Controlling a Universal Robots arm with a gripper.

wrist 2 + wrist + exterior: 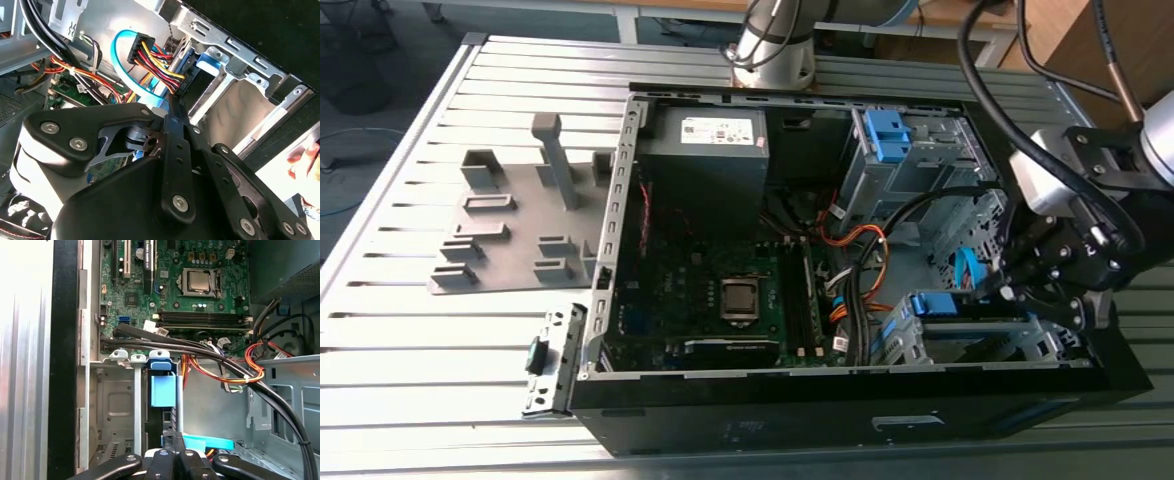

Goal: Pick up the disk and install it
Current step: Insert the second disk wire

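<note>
The disk [970, 338] sits on edge in the lower drive bay of the open computer case [854, 425], its blue carrier frame [935, 303] at the bay's mouth. In the first wrist view the blue carrier tab [162, 388] stands up between the bay's metal rails. My gripper [1051, 288] hangs just over that bay at the exterior view's right. Its fingers are shut together, with nothing visible between them, in both wrist views [174, 440] [173, 102]. The fingertips sit right by the disk's edge [186, 59] and a power plug [178, 86] with red, yellow and black wires.
A grey power supply [707, 140], the motherboard [738, 300] and an upper drive cage with a blue bracket [887, 135] fill the case. Thick black cables [210, 354] and a blue ribbon cable [119, 55] cross near the bay. A grey fixture plate [520, 220] lies on the table. A hand [306, 161] is nearby.
</note>
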